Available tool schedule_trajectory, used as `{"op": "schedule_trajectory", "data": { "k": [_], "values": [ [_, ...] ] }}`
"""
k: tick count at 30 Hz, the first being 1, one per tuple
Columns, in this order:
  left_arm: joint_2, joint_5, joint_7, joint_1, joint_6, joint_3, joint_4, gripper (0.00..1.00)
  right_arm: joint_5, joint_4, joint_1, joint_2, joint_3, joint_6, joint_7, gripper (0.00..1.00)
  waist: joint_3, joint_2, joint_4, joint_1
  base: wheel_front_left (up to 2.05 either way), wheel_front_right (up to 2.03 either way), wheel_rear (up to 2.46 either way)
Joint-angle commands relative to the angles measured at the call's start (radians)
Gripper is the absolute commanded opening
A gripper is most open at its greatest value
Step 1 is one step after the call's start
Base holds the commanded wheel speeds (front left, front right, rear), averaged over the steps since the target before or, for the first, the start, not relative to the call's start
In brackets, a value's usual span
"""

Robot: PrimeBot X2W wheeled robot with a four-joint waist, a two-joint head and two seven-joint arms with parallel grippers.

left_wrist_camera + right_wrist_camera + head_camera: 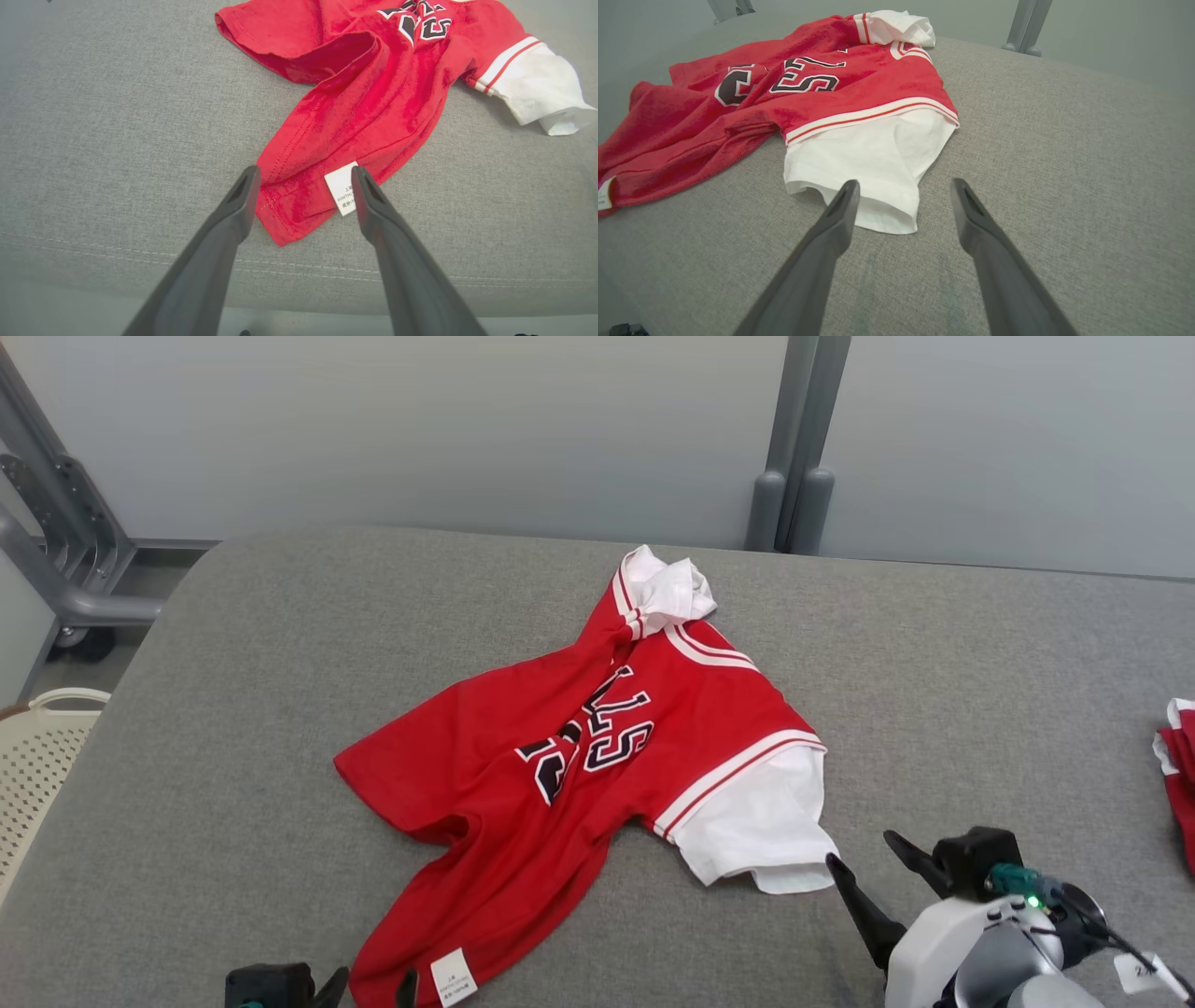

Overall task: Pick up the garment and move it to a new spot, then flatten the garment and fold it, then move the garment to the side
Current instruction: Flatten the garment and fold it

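A red jersey with white sleeves and dark lettering lies crumpled on the grey padded table. Its white care label sits at the near hem. My left gripper is open at the bottom edge, its fingers straddling that hem corner and the label in the left wrist view. My right gripper is open just right of the near white sleeve; in the right wrist view its left fingertip overlaps the sleeve's edge. The far sleeve is bunched up.
Another red and white garment lies at the table's right edge. A cream perforated basket stands beside the table at the left. Grey metal posts and a frame rise behind the table.
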Motion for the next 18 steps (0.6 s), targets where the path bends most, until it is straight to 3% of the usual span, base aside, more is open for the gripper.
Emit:
{"op": "schedule_trajectory", "data": {
  "k": [1, 8, 18],
  "values": [
    [-0.008, -0.015, 0.037, 0.02, 0.017, -0.002, -0.038, 1.0, 0.028, -0.021, -0.027, -0.025, 0.006, -0.001, 0.059, 1.0, 0.02, 0.0113, 0.009, 0.0, 0.0, 0.0, 0.0],
    [-0.01, -0.003, 0.098, -0.011, 0.045, -0.022, -0.087, 1.0, 0.077, -0.045, -0.143, -0.081, 0.012, -0.001, 0.269, 1.0, 0.104, 0.0113, 0.01, 0.0, 0.0, 0.0, 0.0],
    [-0.047, 0.005, 0.084, -0.055, 0.064, -0.041, -0.018, 1.0, 0.143, 0.067, -0.212, -0.069, 0.059, -0.001, 0.372, 1.0, 0.164, 0.0113, 0.039, 0.0, 0.0, 0.0, 0.0]
  ]
}}
